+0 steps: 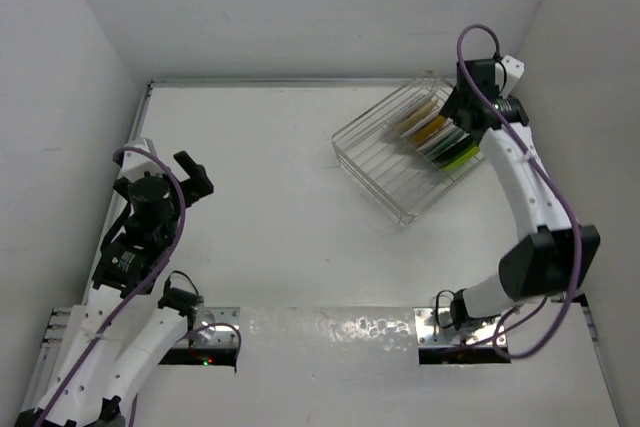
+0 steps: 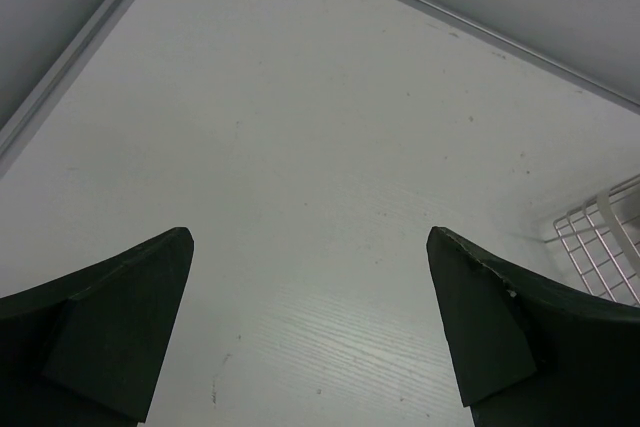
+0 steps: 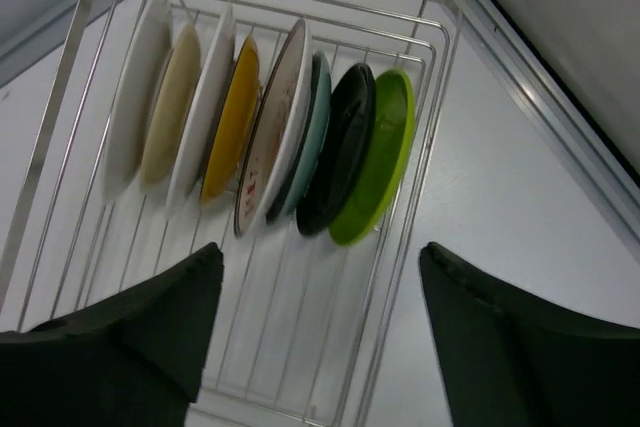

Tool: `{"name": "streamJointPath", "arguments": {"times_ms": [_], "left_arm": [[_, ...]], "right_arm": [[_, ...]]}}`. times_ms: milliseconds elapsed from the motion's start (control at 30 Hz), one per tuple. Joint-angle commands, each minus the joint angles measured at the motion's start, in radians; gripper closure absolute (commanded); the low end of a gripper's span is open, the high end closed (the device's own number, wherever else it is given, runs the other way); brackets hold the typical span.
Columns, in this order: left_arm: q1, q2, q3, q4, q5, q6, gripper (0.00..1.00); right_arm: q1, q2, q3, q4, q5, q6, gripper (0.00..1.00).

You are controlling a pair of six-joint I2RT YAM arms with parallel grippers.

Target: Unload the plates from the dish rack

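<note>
Your right tool (image 3: 320,282), wide open and empty, hovers over the rack (image 3: 440,19), whose plates (image 3: 290,117) stand edge-on just ahead.

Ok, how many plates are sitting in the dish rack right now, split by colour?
Plain white plates: 2
Cream plate: 1
Mustard-yellow plate: 1
White plate with red marks: 1
Teal plate: 1
Black plate: 1
Lime green plate: 1
Total: 8, all standing on edge in the dish rack.
</note>
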Motion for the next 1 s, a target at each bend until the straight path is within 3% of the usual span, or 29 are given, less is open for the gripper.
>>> {"name": "streamJointPath", "arguments": {"times_ms": [0, 67, 133, 433, 533, 733, 967], "left_arm": [[-0.007, 0.003, 0.012, 0.039, 0.016, 0.002, 0.00], [-0.009, 0.009, 0.010, 0.040, 0.022, 0.002, 0.00], [-0.009, 0.014, 0.012, 0.040, 0.024, 0.004, 0.00], [-0.009, 0.017, 0.012, 0.045, 0.027, 0.005, 0.00], [-0.009, 0.023, 0.013, 0.045, 0.030, 0.007, 0.00], [-0.009, 0.029, 0.012, 0.046, 0.031, 0.009, 0.00], [-0.009, 0.039, 0.013, 0.046, 0.033, 0.010, 0.00]], "right_arm": [[-0.034, 0.121, 0.140, -0.016, 0.004, 0.083, 0.28], [-0.050, 0.202, 0.207, -0.041, 0.009, 0.115, 0.42], [-0.053, 0.244, 0.230, -0.041, 0.013, 0.133, 0.48], [-0.068, 0.473, 0.347, -0.061, 0.027, 0.190, 0.49], [-0.068, 0.517, 0.353, -0.048, 0.035, 0.201, 0.59], [-0.067, 0.550, 0.367, -0.065, 0.064, 0.219, 0.78], [-0.065, 0.514, 0.393, -0.097, 0.085, 0.227, 0.91]]}}
